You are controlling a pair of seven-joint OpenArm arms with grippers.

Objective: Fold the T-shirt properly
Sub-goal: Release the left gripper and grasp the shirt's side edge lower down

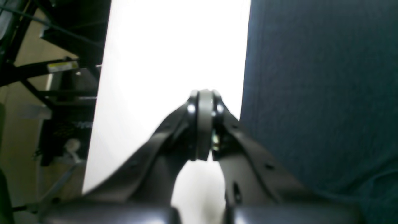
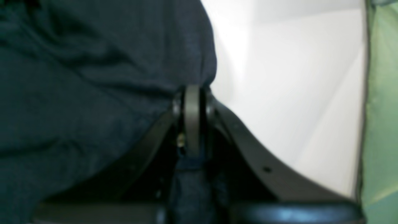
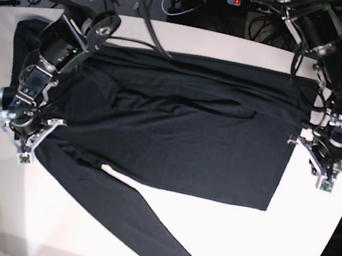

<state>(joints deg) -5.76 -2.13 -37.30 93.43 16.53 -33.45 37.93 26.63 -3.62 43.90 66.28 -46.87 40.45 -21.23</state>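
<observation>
The black long-sleeved T-shirt (image 3: 178, 123) lies spread flat on the white table (image 3: 309, 239), one sleeve (image 3: 143, 227) running diagonally toward the near edge. My right gripper (image 3: 25, 135) stands at the shirt's shoulder end; in the right wrist view it (image 2: 192, 88) is shut, with dark fabric (image 2: 189, 180) bunched between its fingers and the T-shirt (image 2: 77, 93) filling the left. My left gripper (image 3: 328, 163) is beside the hem end; in the left wrist view it (image 1: 204, 93) is shut over bare table, holding nothing, with the T-shirt (image 1: 320, 93) just to its right.
Cables and a power strip (image 3: 236, 0) lie beyond the table's far edge. A black metal frame (image 1: 62, 68) stands off the table's side near my left gripper. A green surface (image 2: 381, 109) borders the table near my right gripper.
</observation>
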